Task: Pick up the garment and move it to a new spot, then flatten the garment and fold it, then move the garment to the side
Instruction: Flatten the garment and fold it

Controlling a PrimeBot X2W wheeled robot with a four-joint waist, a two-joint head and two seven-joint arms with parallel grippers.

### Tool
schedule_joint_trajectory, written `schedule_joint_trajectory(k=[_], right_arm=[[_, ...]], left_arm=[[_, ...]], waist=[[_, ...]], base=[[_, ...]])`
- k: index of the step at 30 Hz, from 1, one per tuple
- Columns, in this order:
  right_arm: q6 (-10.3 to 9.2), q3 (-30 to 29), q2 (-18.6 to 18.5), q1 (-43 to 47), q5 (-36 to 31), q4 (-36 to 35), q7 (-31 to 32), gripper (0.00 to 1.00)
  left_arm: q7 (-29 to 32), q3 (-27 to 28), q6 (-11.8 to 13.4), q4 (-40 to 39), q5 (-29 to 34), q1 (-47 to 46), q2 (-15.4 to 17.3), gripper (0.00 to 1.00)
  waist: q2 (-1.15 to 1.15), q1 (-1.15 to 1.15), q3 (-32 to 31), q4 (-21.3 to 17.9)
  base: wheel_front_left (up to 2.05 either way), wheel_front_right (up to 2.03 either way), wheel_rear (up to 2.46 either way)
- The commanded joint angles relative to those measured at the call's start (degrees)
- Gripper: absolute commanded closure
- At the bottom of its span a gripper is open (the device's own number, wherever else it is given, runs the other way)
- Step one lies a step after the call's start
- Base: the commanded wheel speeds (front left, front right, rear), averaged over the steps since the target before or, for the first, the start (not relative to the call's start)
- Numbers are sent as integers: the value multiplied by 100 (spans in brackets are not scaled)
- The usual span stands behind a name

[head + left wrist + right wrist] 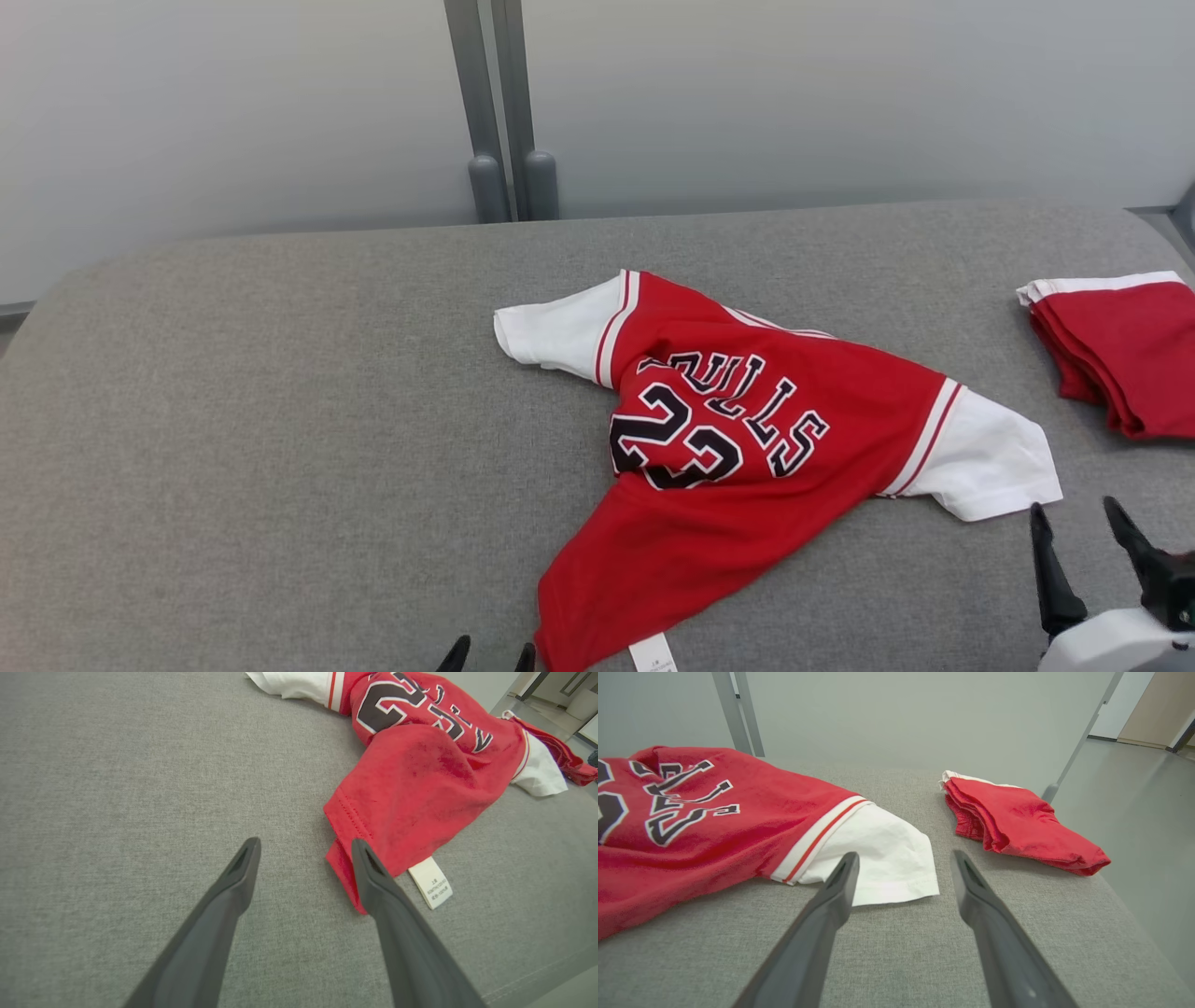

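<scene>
The garment (747, 439) is a red jersey with white sleeves and black "BULLS 23" lettering, lying rumpled and partly spread on the grey cushioned surface (280, 420). Its hem corner (345, 858) with a white label (432, 882) lies just by my left gripper (306, 847), which stands open above the surface, its right finger over the hem edge. The left gripper's fingertips peek in at the bottom of the head view (487, 653). My right gripper (903, 861) is open, just short of the jersey's white sleeve (887, 854); it sits at the lower right of the head view (1078, 518).
A second red garment (1120, 355), folded, lies at the surface's right end (1017, 826). Grey posts (499, 112) and a pale wall stand behind. The surface's right edge drops to the floor (1148, 812).
</scene>
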Motion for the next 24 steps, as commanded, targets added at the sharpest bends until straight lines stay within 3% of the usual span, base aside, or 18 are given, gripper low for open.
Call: schedule_joint_trajectory(k=[1, 3, 9, 13, 22, 23, 24], right_arm=[[0, 201, -222, -333, 119, 276, 93, 0], [-3, 516, -617, -637, 116, 683, 280, 0], [-3, 1108, -1243, -1411, 491, 1512, 657, 0], [-3, 1476, -1439, -1665, 764, 1861, 775, 0], [-2, 2099, -1641, -2213, 1203, 2330, 885, 0], [-2, 2181, -1640, -2273, 1259, 2405, 953, 0], [-2, 2252, -1643, -2317, 1296, 2462, 1005, 0]], left_arm=[[312, -114, -19, 104, 113, -291, 32, 0], [784, -302, 2, 196, -35, -388, 28, 0], [1691, -779, 79, 2, -426, -539, 24, 0], [2095, -979, 85, -254, -737, -415, 18, 0], [2241, -963, 261, -255, -868, -696, 60, 0], [2251, -996, 266, -205, -823, -741, 61, 53], [2184, -1000, 275, -180, -780, -793, 64, 77]], waist=[[0, 0, 199, -48], [0, 0, 356, -29], [0, 0, 661, 34], [0, 0, 724, 75], [0, 0, 978, 20], [0, 0, 1006, 10], [0, 0, 1029, 0]], base=[[0, 0, 0], [0, 0, 0], [0, 0, 0], [0, 0, 0], [0, 0, 0], [0, 0, 0], [0, 0, 0]])
